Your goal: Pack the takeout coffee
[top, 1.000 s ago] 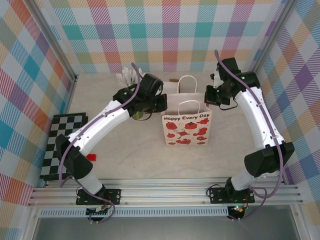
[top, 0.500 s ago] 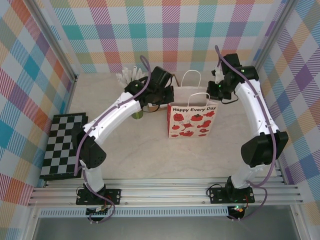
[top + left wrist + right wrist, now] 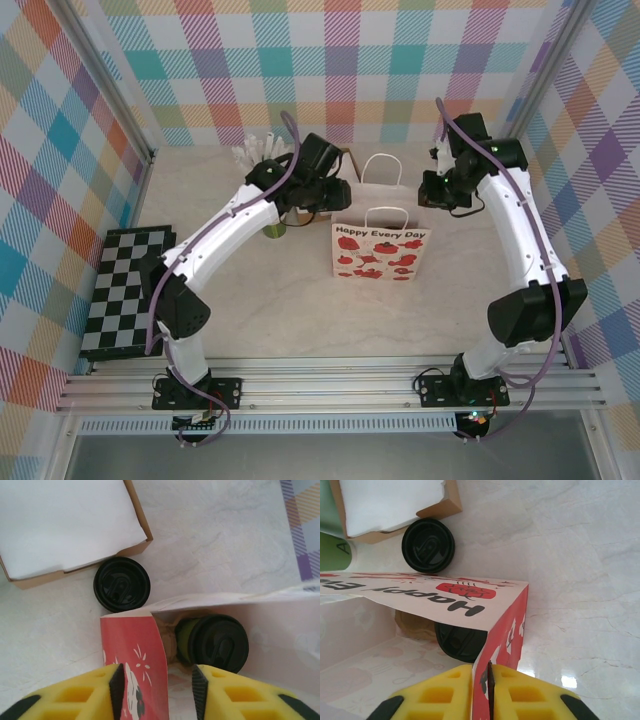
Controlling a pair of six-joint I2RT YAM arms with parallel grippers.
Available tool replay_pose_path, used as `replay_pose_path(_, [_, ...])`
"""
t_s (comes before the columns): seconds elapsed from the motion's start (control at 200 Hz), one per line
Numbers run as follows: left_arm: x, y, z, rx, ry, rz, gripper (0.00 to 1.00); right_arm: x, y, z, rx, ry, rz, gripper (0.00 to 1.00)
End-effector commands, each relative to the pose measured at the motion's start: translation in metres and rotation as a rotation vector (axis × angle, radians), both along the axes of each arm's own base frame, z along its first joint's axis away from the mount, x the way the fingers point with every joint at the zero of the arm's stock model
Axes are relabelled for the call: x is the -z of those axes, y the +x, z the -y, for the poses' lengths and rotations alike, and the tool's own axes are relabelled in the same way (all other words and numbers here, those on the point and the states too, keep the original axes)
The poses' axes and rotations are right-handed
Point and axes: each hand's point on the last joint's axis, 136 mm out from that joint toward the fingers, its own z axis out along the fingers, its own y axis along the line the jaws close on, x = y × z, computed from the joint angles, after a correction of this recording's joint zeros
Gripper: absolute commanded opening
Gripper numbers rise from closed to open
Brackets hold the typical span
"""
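Note:
The takeout coffee (image 3: 215,642), a green cup under a black lid, sits inside the white paper bag (image 3: 378,252) printed with red poppies; its lid (image 3: 460,642) peeks out under the bag's rim in the right wrist view. My left gripper (image 3: 157,680) is open over the bag's left end, its jaws either side of the red side wall (image 3: 135,665). It hangs by the bag's left top corner (image 3: 345,195). My right gripper (image 3: 489,672) is starting to open on the bag's right red side wall (image 3: 512,630), at the bag's right top corner (image 3: 432,192).
A loose black lid (image 3: 121,584) lies on the table behind the bag, next to a cardboard box of white napkins (image 3: 65,525). Lidless green cups (image 3: 273,230) stand left of the bag. A checkerboard (image 3: 125,290) lies at the left edge.
The left gripper stayed at the bag's left end. The bag tilted and shifted right, then settled back upright. The right gripper stayed on its right wall.

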Motion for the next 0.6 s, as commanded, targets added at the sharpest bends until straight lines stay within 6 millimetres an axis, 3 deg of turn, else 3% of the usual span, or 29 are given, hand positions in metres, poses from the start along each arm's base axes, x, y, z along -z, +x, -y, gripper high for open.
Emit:
replay_pose_path(0.0, [-0.05,-0.011,-0.033,-0.009,-0.026,0.094,0.61,-0.019,-0.001,0.003,0.018,0.005,0.05,0.3])
replay_pose_path(0.095, [-0.071,-0.006,-0.069,-0.07,-0.008,0.155,0.75,-0.041,0.001,0.001,0.034,0.036,0.119,0.47])
replay_pose_path(0.2, [-0.079,0.008,-0.122,-0.198,0.067,0.193,0.82,-0.069,0.002,0.008,0.08,0.035,0.227,0.7])
replay_pose_path(0.285, [-0.077,0.023,-0.171,-0.353,0.134,0.201,0.87,-0.09,0.002,0.018,0.126,0.02,0.339,0.99])
replay_pose_path(0.355, [-0.076,0.035,-0.204,-0.47,0.145,0.203,0.88,-0.101,-0.001,0.028,0.174,0.002,0.409,1.0])
replay_pose_path(0.445, [-0.073,0.052,-0.231,-0.565,0.142,0.221,0.88,-0.112,-0.008,0.038,0.218,-0.016,0.47,1.0])
replay_pose_path(0.51, [-0.066,0.064,-0.241,-0.583,0.129,0.218,0.85,-0.117,-0.015,0.041,0.222,-0.016,0.504,1.0])
replay_pose_path(0.595, [-0.054,0.081,-0.239,-0.55,0.093,0.195,0.78,-0.12,-0.024,0.045,0.229,-0.023,0.533,1.0])
